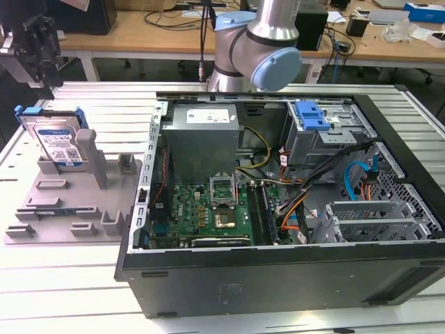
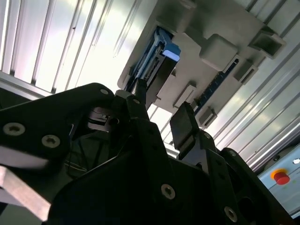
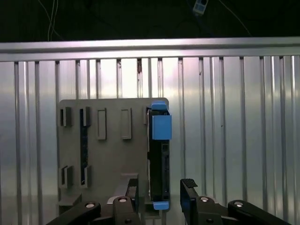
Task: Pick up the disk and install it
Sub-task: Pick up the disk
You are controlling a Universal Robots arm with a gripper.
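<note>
While nothing is grasped yet, computer case: open on the slatted surface; installing appears still to do.
Gray holder: beside the case.
Disk: upright in the holder.
Tool: spread above the disk, empty.

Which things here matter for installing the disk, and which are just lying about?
Job: disk, upright in grey holder; open pincer over it; open computer case.
Just about: motherboard; power supply; red button; desk clutter.
</note>
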